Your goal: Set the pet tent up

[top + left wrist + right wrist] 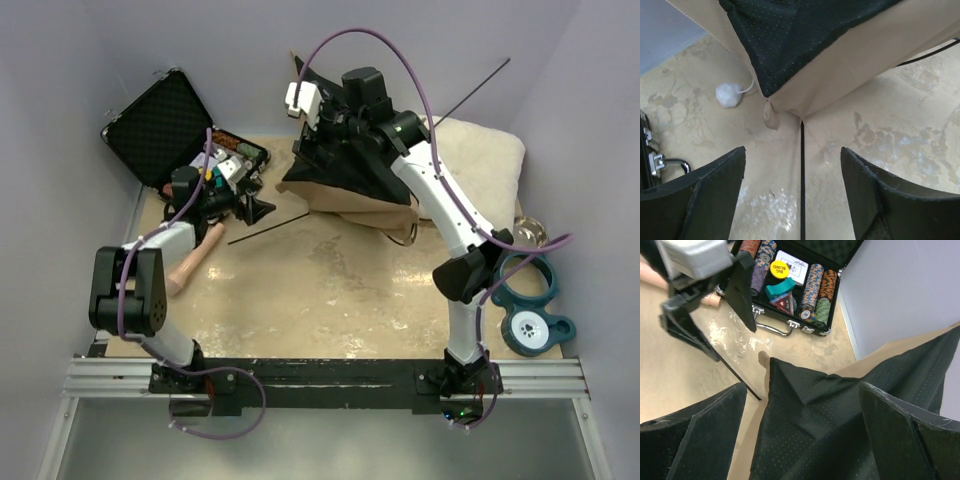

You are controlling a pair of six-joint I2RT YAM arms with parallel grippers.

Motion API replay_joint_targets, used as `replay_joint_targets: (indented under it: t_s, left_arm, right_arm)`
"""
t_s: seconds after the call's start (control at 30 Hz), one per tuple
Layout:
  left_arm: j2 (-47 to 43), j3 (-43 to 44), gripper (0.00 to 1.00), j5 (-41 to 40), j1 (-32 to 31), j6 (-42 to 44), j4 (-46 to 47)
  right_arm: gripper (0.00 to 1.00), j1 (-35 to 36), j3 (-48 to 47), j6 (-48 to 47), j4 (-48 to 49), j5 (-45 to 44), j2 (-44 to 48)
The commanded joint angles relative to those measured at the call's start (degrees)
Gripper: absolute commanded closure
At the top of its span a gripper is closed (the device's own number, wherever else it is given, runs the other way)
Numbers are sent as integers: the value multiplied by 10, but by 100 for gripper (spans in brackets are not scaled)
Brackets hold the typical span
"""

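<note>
The pet tent (352, 190) lies collapsed at the back middle, black underside (335, 165) up over tan fabric. One thin black pole (268, 228) runs from its left corner across the table; another pole (470, 92) sticks out at the back right. My left gripper (257, 207) is open and low, and the pole (802, 190) lies below its fingers, untouched. The tent corner (771, 114) and white pompom (729, 95) are just ahead. My right gripper (802, 387) is open above the black underside (830, 420), near the tent's left corner.
An open black case (165, 125) with poker chips (815, 285) stands at the back left, its handle (662, 162) near my left gripper. A white fluffy cushion (485, 160) lies at the back right. A teal double bowl (530, 305) is at the right edge, and a pink roller (195, 262) at the left.
</note>
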State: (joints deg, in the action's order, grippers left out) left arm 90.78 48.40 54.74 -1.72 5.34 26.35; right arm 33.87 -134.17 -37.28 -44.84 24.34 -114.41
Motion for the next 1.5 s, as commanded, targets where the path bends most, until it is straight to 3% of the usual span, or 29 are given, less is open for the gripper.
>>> replay_joint_targets:
  t_s: [0.0,0.2,0.47,0.63,0.73,0.87,1.1,1.33,1.4,1.47]
  left_arm:
    - [70,70,23,40,-11,9,128]
    - [134,122,36,65,-17,-69,194]
    - [185,172,49,69,-41,-59,146]
    - [205,182,50,65,-45,-67,134]
    - [194,183,80,76,-45,-74,132]
    - [129,162,99,86,-50,-77,139]
    - [27,152,100,110,-81,92,-33]
    - [-30,129,100,109,-98,159,-80]
    - [-41,128,100,112,-100,175,-97]
    - [-52,129,100,113,-100,185,-110]
  right_arm:
    - [3,-1,-8,-22,-3,-19,10]
    - [4,1,11,-32,12,-32,-2]
    - [4,1,27,-51,21,-45,-6]
    - [4,1,42,-71,23,-35,-2]
    - [4,1,54,-99,19,-26,0]
    - [2,1,107,-176,29,2,24]
    - [2,1,183,-295,75,56,67]
    - [2,1,178,-332,84,105,56]
    - [8,0,195,-339,88,110,60]
    - [22,1,203,-351,77,109,58]
